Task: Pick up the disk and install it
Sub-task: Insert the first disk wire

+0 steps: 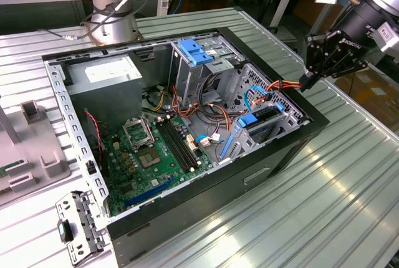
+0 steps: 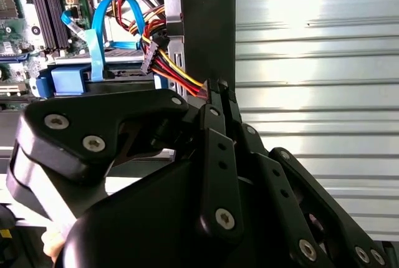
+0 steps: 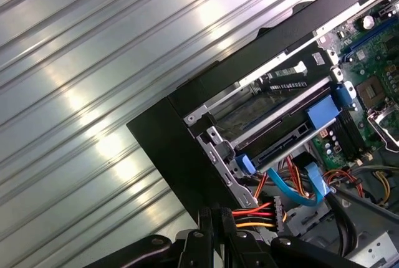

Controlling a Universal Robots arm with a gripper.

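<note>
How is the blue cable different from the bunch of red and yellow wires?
The blue cable is one flat band; the coloured wires are many thin strands. The blue cable bends up in an arch, while the coloured wires run fairly straight to the hand. The hand pinches the coloured wires; the blue cable is apart from it. The blue cable lies inside the computer; the coloured wires reach out over its edge.

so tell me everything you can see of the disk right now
The disk lies flat in the drive bay at the case's corner, its dark body mostly hidden between metal cage rails. Blue plastic side rails run along it. A light blue ribbon cable loops from its end. The hand pinches a bundle of red, yellow and black wires just beside it.
</note>
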